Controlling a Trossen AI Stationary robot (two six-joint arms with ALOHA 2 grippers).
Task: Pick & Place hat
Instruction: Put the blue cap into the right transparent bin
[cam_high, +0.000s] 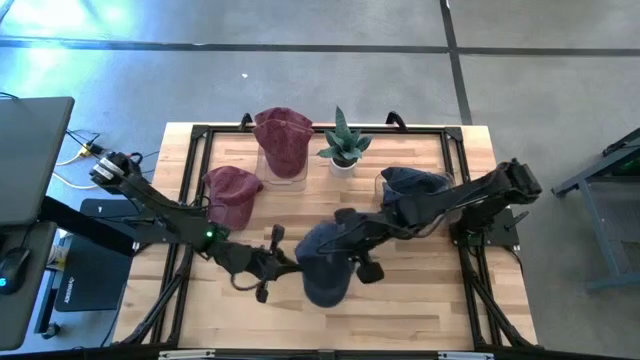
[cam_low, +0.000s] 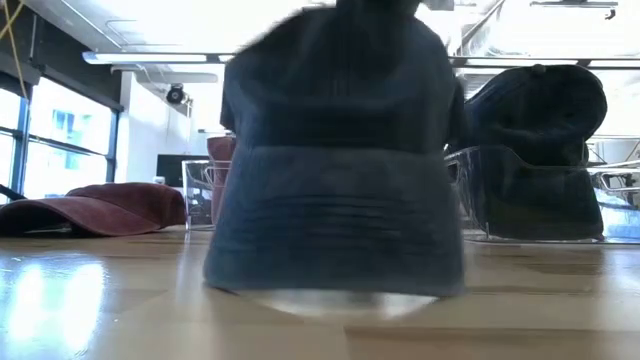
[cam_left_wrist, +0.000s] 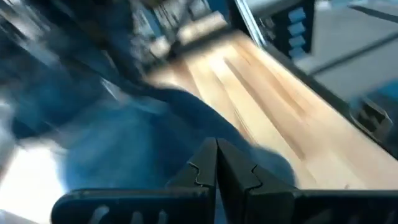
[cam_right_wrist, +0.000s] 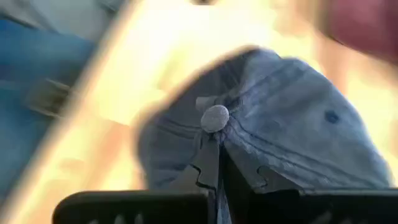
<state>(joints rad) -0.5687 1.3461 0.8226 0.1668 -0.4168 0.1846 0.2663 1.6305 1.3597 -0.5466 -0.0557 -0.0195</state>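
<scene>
The near strip of the desk (cam_high: 420, 315) lies bare, and so does its right near corner. At the middle, the blue hat (cam_high: 325, 262) blocks the way, with both tools crowding it. Farther back stand a maroon hat (cam_high: 233, 195), a second maroon hat (cam_high: 283, 142) on a clear stand, a potted plant (cam_high: 343, 143) and another blue hat (cam_high: 412, 187).

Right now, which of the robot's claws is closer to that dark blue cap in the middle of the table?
The right gripper: it is pinching the blue cap at its crown. The left gripper sits shut just beside the cap, on the table's left side.
</scene>
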